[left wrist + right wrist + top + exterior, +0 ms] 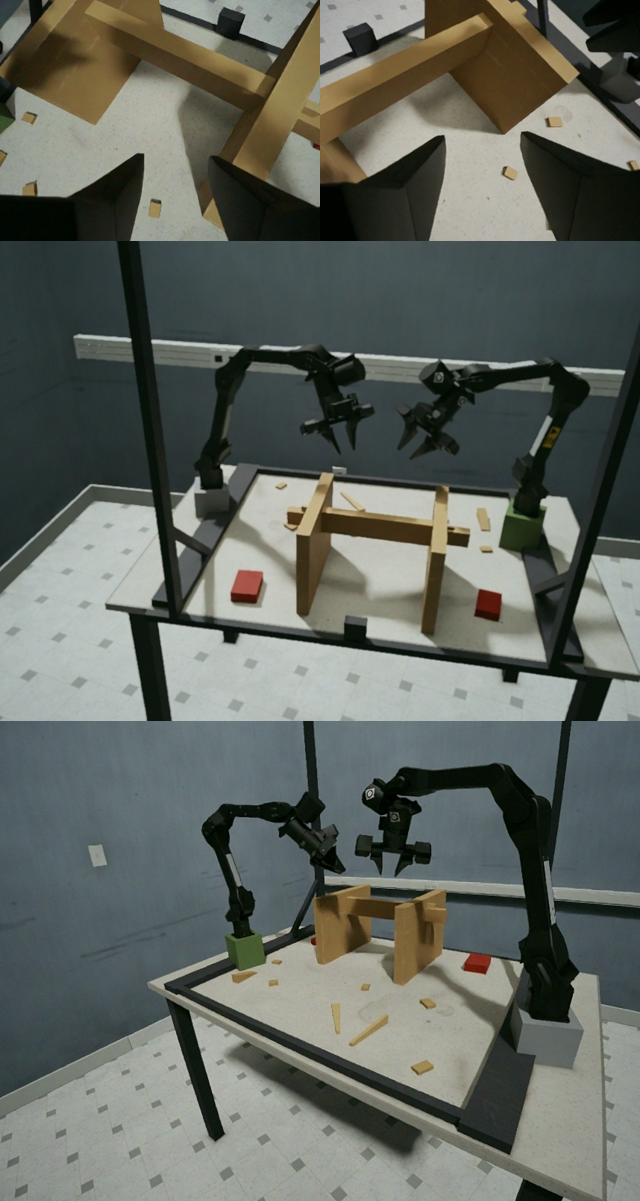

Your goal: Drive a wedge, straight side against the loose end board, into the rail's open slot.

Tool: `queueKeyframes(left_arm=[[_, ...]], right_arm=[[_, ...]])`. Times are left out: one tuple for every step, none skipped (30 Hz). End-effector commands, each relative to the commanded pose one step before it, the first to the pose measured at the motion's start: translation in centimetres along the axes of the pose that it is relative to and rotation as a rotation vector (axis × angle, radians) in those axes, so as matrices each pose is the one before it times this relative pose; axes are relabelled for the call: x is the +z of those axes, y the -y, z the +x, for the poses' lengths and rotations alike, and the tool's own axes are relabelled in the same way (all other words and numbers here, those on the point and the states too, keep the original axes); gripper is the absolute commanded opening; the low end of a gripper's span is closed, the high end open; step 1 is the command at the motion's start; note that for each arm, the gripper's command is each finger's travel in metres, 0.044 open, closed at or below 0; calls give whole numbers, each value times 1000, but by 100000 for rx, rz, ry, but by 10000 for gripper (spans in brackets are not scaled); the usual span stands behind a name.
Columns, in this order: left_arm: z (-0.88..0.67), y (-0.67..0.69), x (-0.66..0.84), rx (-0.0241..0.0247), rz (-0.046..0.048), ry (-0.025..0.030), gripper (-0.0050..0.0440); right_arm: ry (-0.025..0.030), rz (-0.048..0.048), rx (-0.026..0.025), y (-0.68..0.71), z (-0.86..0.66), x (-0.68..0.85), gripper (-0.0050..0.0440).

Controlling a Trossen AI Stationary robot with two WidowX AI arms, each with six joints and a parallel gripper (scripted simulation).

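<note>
A wooden rail (382,526) passes through two upright end boards standing on the table. The board nearer the grey base (312,545) has a wedge standing in the rail's end (429,928). The board nearer the green base (436,555) has the rail's stub (457,535) sticking out past it. Loose wedges lie on the table (355,499) (483,518) (365,1026). My left gripper (344,444) (176,162) hangs high above the rail, open and empty. My right gripper (408,451) (483,141) hangs beside it, tilted, open and empty.
Two red blocks (247,585) (488,604) lie near the front edge. A small black cube (355,627) sits on the front frame. Small wooden chips (422,1066) (427,1003) are scattered behind the boards. Frame posts stand at the table corners.
</note>
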State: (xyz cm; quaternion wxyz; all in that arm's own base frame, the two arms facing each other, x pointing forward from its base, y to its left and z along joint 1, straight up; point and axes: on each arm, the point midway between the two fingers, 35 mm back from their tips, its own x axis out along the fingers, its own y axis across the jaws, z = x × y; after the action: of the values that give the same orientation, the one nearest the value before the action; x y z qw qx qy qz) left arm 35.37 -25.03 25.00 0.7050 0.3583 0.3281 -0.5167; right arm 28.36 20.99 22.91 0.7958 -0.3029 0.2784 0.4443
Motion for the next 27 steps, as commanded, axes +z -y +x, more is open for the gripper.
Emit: queueKeyframes(left_arm=[[373,-473,-727,101,-6883,-1956,175],[243,-226,-315,96,-3991,-808,175],[-1181,224,1374,2012,8307,4079,175],[216,-18,-325,-646,429,-1045,175],[-54,69,80,-25,192,202,175],[730,31,-929,-1354,-5323,-2514,175],[-1149,-94,831,2493,1279,3015,175],[-783,246,642,904,2596,2071,175],[0,0,0,0,0,0,175],[0,0,0,0,0,0,175],[2033,-227,-1739,-3194,-6185,-5489,175],[173,-234,-202,282,-3261,-464,175],[-78,-42,61,313,-1479,283,175],[388,-412,-465,244,-5286,-1232,175],[-149,45,149,235,-200,541,175],[-143,140,175,-13,1669,520,175],[624,-468,-685,-164,-6045,-2109,175],[-131,27,127,238,-598,494,175],[-255,274,311,-24,2477,934,175],[664,-688,-805,213,-7468,-2404,175],[243,-330,-270,337,-4546,-780,175],[277,-388,-294,415,-5180,-872,175],[262,-501,-290,659,-5822,-810,175],[295,-460,-273,577,-5993,-852,175],[217,-392,-179,562,-5339,-550,175],[0,0,0,0,0,0,175],[0,0,0,0,0,0,175]], right_arm=[[9828,12159,-18426,3684,-2188,-595,204],[2137,2903,-3918,874,-317,-65,204],[2054,2942,-4028,896,-326,-115,204],[2081,2879,-3957,891,-330,-93,204],[2144,2851,-3936,894,-333,-72,204],[2162,2886,-4019,911,-325,-79,204],[2275,2794,-3885,897,-339,-29,204],[2342,2762,-3857,897,-343,-6,204],[0,0,0,0,0,0,204],[0,0,0,0,0,0,204],[1698,1583,-1910,478,-117,156,204],[2038,2502,-3898,895,-412,-89,204],[2284,2424,-3422,812,-319,49,204],[2557,3547,-4935,1148,-372,-210,204],[2959,2629,-3466,847,-340,216,204],[2755,2569,-3629,885,-364,129,204],[2947,2555,-3572,892,-371,184,204],[2903,2486,-3524,874,-372,179,204],[2977,2446,-3466,867,-376,203,204],[3069,2446,-3417,870,-375,219,204],[3127,2364,-3337,850,-385,254,204],[3201,2323,-3267,840,-389,279,204],[2999,2080,-2592,693,-303,317,204],[2432,1522,-1701,461,-212,339,204],[1829,1103,-1416,379,-178,249,204],[0,0,0,0,0,0,204],[0,0,0,0,0,0,204]])
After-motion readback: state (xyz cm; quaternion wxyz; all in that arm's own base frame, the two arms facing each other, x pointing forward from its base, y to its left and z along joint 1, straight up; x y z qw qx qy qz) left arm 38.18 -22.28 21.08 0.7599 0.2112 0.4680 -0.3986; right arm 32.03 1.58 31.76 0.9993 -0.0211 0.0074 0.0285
